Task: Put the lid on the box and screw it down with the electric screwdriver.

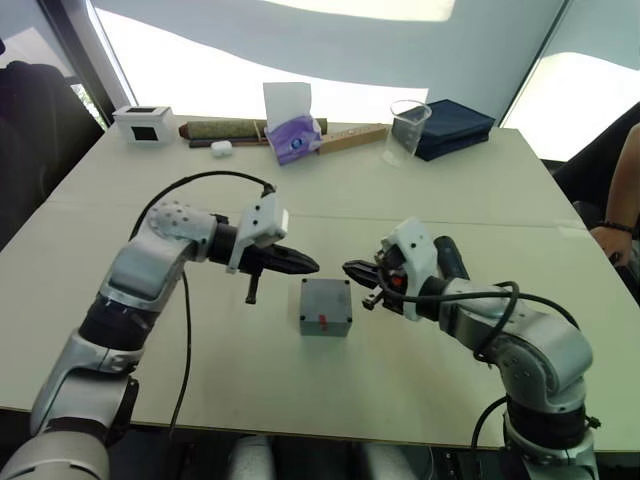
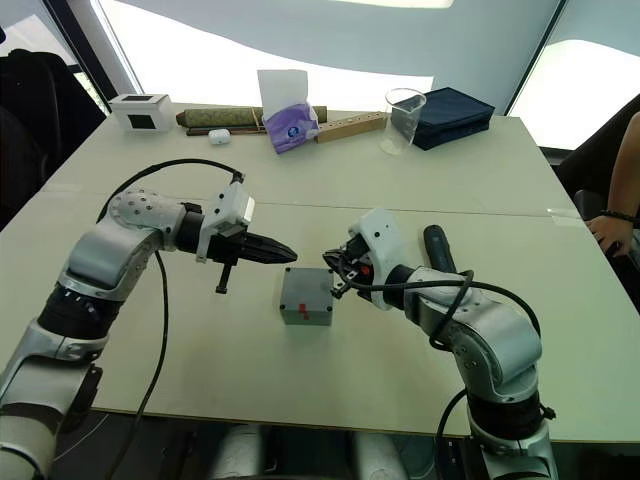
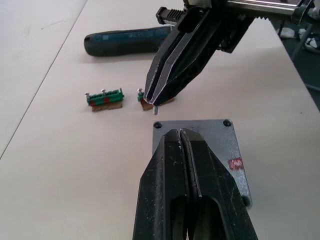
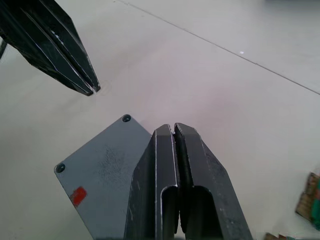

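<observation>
Left gripper [image 1: 300,264]: fingers pressed together with nothing between them, tips pointing right and hovering just beyond the far-left corner of the box.
Lid [image 1: 326,303]: one, already seated on the box, red mark [image 3: 235,163] facing up; dark screw holes show at its corners, and whether screws sit in them cannot be told.
Box [image 1: 326,325]: one, at the middle of the table [image 1: 480,220], between the two grippers and slightly nearer than both.
Right gripper [image 1: 358,271]: fingers closed, tips pointing left over the box's far-right corner; in the left wrist view something tiny and pale shows at the tips, too small to name.
Screw holders [image 3: 104,97]: two small green ones on the table, just right of the box, under the right forearm.
Electric screwdriver [image 2: 438,249]: one, lying on the table beyond the right wrist, to the right of the box; its long axis runs roughly far to near, partly hidden by the arm.
Key relation: the screwdriver lies behind and right of the right gripper's fingertips, well apart from the left gripper, so the right arm is clearly the nearer one and would likely have to pull back and turn toward it.
Progress: lid placement looks done; driving the screws remains.
</observation>
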Motion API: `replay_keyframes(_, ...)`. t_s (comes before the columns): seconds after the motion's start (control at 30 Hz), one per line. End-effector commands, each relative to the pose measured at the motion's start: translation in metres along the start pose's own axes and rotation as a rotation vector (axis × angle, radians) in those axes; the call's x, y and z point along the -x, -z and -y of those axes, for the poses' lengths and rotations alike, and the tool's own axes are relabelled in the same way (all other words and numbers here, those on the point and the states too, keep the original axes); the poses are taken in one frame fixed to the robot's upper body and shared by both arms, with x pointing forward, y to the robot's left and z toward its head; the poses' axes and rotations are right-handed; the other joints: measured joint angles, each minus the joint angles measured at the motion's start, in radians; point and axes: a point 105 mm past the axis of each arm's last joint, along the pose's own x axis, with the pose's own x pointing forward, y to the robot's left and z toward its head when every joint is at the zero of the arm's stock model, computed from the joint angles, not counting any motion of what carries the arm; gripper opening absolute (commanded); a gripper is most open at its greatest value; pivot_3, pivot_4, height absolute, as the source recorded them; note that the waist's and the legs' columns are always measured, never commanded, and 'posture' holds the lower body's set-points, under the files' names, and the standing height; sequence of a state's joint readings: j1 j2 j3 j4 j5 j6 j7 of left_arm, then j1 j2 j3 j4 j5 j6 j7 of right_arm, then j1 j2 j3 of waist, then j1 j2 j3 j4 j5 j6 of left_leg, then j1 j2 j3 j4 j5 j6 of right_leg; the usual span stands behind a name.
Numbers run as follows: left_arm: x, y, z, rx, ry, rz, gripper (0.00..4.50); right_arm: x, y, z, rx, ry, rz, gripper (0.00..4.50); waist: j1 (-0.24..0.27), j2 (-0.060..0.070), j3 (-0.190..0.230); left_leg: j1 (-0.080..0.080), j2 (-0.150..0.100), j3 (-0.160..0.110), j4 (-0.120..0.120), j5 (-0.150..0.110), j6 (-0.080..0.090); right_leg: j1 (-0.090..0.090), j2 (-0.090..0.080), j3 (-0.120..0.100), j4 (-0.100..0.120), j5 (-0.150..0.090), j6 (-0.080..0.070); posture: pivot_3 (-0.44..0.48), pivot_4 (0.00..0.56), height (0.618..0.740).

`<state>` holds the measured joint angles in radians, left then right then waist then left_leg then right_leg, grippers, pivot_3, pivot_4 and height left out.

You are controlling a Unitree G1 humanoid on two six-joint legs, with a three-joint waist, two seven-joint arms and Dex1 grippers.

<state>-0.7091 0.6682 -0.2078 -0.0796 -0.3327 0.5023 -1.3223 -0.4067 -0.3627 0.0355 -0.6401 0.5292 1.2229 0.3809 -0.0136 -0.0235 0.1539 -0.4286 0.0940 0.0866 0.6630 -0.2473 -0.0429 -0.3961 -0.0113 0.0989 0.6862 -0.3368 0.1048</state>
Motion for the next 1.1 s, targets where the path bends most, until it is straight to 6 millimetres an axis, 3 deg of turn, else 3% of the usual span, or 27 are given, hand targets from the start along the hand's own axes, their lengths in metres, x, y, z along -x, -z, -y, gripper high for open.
replay_keyframes(0.03, 0.008, -0.011, 0.002, -0.033, -0.032, 0.021, 0.0, -0.003, -0.005, -0.003, 0.027, -0.024, 0.023, 0.02, 0.0, 0.0, 0.0, 0.0, 0.0, 0.0, 0.0, 0.0, 0.0, 0.0, 0.0, 0.0, 0.0, 0.0, 0.0, 0.0, 0.15, 0.721)
replay_keyframes(1.1, 0.001, -0.012, 0.007, -0.045, -0.039, 0.018, 0.0, -0.002, 0.012, 0.011, 0.007, 0.015, -0.013, 0.02, -0.003, 0.0, 0.0, 0.0, 0.0, 0.0, 0.0, 0.0, 0.0, 0.0, 0.0, 0.0, 0.0, 0.0, 0.0, 0.0, 0.15, 0.721)
